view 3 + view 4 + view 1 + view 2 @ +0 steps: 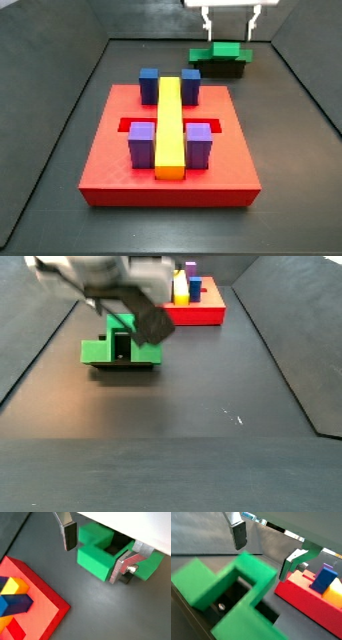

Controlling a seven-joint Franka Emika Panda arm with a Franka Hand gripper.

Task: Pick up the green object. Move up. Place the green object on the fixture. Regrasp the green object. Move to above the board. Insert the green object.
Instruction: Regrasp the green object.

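Observation:
The green object [218, 52] lies on top of the dark fixture [222, 69] at the far end of the floor, beyond the board [114, 160]. My gripper [230, 30] hangs open just above it, holding nothing. In both wrist views the green object [95, 559] [211, 582] sits below and between the spread fingers [69, 536] [238, 536]. A side view shows the arm over the green object [96, 352], with the gripper [144, 324] low above it.
The red board [41, 598] carries a long yellow bar [170, 120], blue blocks [148, 85] and purple blocks [142, 145]. It lies close beside the fixture [239, 598], as a wrist view shows [304, 603]. Dark walls rise around the floor [287, 326].

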